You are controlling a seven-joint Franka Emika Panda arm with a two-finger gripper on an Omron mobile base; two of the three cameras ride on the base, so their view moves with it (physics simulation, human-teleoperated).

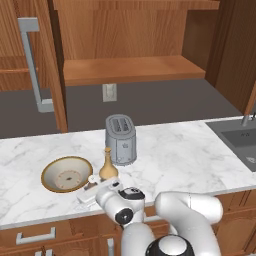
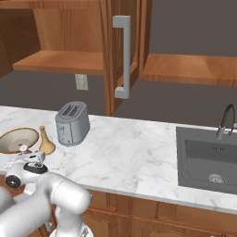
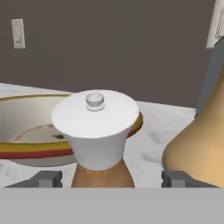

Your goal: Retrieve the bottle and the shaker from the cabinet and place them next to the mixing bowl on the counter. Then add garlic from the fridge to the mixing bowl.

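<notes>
The shaker (image 3: pixel 94 127), brown with a wide white cap, stands upright on the marble counter right in front of the hand. My gripper (image 3: pixel 111 179) is open, and its fingertips (image 3: pixel 48 178) stand clear of the shaker's body on both sides. Just behind the shaker lies the cream mixing bowl (image 3: pixel 26 127) with a red and yellow rim. To the shaker's right stands the tan bottle (image 3: pixel 201 144). From the base, the bowl (image 1: pixel 66 174), shaker (image 1: pixel 93 179) and bottle (image 1: pixel 108 167) sit close together near the counter's front, with the gripper (image 1: pixel 92 189) low beside the shaker. The garlic and the fridge are out of view.
A grey toaster (image 1: pixel 120 139) stands just behind the bottle. A sink (image 2: pixel 210 155) with a faucet is set in the counter far to the right. The wall cabinet above stands open, its door (image 1: pixel 35 65) hanging at the left.
</notes>
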